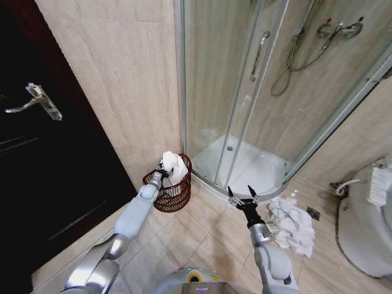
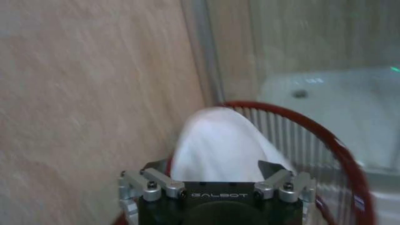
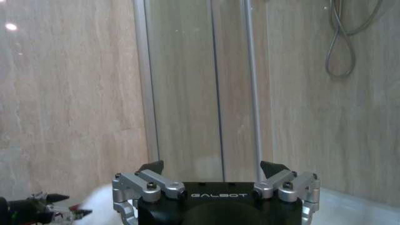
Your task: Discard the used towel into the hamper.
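White towel [image 1: 174,166] between left gripper [image 1: 163,173] jaws, over hamper [image 1: 174,196].

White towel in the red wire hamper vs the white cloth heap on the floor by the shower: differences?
The white towel stands bunched upright in the reddish-brown wire hamper, with the left gripper at it; the white cloth heap lies spread flat on the floor tiles, untouched, beside the open right gripper. The towel sits by the wall, the heap near the toilet. Both are white, crumpled fabric.
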